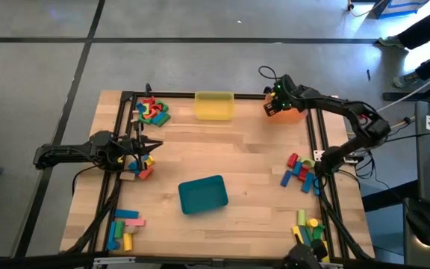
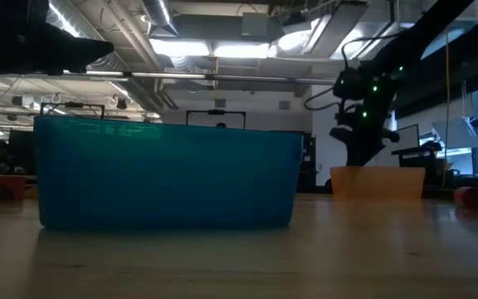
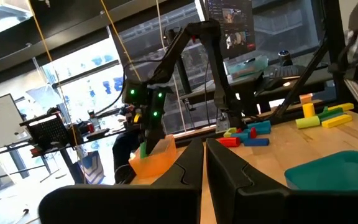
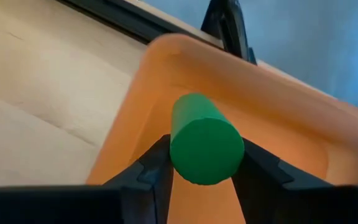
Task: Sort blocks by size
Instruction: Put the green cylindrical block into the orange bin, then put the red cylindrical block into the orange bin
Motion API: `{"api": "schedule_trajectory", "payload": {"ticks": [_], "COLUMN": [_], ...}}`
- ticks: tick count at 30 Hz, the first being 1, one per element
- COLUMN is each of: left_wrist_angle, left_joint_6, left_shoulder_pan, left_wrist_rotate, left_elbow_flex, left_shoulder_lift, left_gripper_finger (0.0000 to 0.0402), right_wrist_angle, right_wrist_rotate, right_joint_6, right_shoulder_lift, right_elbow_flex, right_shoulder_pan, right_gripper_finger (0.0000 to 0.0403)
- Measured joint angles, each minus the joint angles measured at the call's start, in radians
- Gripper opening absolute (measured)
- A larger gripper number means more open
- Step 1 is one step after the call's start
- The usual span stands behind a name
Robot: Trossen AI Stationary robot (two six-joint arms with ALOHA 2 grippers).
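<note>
The right hand (image 4: 205,171) grips a green cylindrical toy block (image 4: 205,138) between its two dark fingers, directly above the orange rectangular plastic tray (image 4: 278,99) at the far right corner of the light wooden surface (image 1: 252,153). The block is clear of the tray floor. The left hand (image 1: 152,144) is closed and empty, positioned at the surface's left edge beside a small cluster of coloured blocks (image 1: 142,166).
</note>
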Motion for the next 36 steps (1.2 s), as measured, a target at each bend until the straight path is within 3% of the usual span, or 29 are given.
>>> {"api": "schedule_trajectory", "payload": {"ticks": [13,21,28,36], "left_wrist_angle": [0.02,0.02,0.02,0.023], "left_joint_6": [0.0,-0.007,-0.042,-0.035], "left_shoulder_pan": [0.0,0.0,0.0,0.0], "left_wrist_rotate": [0.0,0.0,0.0,0.0], "left_elbow_flex": [0.0,0.0,0.0,0.0], "left_shoulder_lift": [0.0,0.0,0.0,0.0], "left_gripper_finger": [0.0005,0.0005,0.0005,0.0005], "right_wrist_angle": [-0.008,-0.241,-0.502,-0.808], "right_wrist_rotate": [0.001,0.006,0.006,-0.003], "right_joint_6": [-0.032,-0.054,0.051,0.375], "right_shoulder_lift": [0.051,-0.033,-0.207,-0.333], "right_elbow_flex": [0.009,0.136,0.171,0.171], "right_shoulder_pan": [0.002,0.034,0.175,0.413], "right_gripper_finger": [0.0222,0.025,0.0249,0.0248]}}
